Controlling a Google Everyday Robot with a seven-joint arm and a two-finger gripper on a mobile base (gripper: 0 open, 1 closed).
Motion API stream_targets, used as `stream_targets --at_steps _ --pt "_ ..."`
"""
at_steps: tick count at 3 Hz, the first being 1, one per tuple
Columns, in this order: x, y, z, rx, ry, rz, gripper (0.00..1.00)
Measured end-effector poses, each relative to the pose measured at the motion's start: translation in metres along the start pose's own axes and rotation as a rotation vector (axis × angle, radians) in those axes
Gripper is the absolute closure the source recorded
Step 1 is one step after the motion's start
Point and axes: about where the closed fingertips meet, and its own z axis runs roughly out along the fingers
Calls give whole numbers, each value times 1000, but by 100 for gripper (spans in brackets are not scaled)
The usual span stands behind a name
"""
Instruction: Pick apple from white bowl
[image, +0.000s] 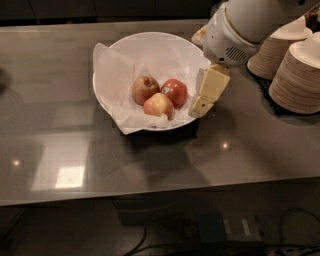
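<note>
On the tabletop: a wide white bowl (150, 38) sits toward the back, a little right of centre on the dark, glossy tabletop (75, 150).
Lining: crumpled white paper (112, 75) covers the inside of the bowl and spills over its left and front rim.
Apple: the dull brownish-red apple (145, 89) lies on the paper in the bowl, leftmost of three fruits bunched close together.
Other fruit: a glossy red apple (175, 92) lies just to the right of it. A pale yellow-pink apple (159, 105) sits in front, tucked between the two.
Arm: the white arm (245, 25) comes in from the upper right corner of the view. Its bulky rounded wrist housing hangs above the bowl's right rim.
Gripper: the yellow gripper (201, 107) slants down and to the left from that housing. Its tip is at the bowl's right rim, just right of the glossy red apple and apart from all three fruits.
Gripper state: I cannot tell from this view whether it is released or clenched.
Stacks: two stacks of beige disposable bowls (299, 80) stand at the right edge, partly behind the arm.
</note>
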Motion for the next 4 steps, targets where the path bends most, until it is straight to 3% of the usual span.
stream_targets --at_steps 1,2,4 --pt "-18 -19 25 7 -93 7 0" --pt "-35 -32 48 -21 -172 19 0" --pt "-62 -43 79 -78 -259 29 0"
